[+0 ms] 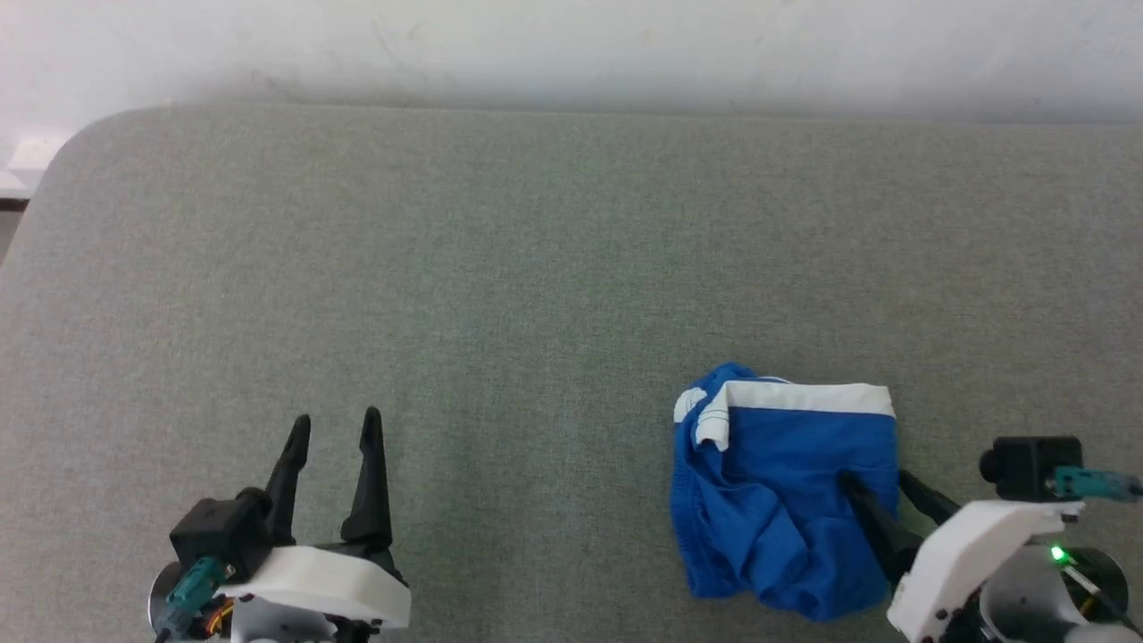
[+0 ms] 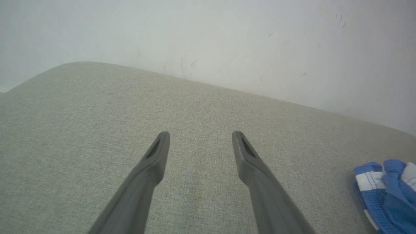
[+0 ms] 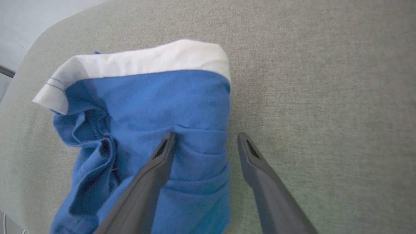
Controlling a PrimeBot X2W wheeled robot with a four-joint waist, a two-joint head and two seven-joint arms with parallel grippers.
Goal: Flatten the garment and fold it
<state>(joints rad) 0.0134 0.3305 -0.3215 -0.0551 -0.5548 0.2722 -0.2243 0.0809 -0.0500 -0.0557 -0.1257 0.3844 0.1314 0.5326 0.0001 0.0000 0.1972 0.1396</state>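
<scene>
Across most of the head view sat the grey padded surface [image 1: 536, 268], its near edge cut off by the frame bottom, with a marked-up white wall [image 1: 571, 45] behind. Lower right of that frame, the garment [image 1: 786, 500] lay bunched up, blue with a white band along its top edge. Its folds hid whatever was underneath, and the fine lines on the band were too small to read. Right gripper [image 1: 875, 480] was spread wide with nothing in it, one finger over the blue cloth and one over bare grey just past its right edge. Couldn't tell if it touched. Left gripper [image 1: 337, 418], lower left, gaped wide too, empty, well apart from the garment.
</scene>
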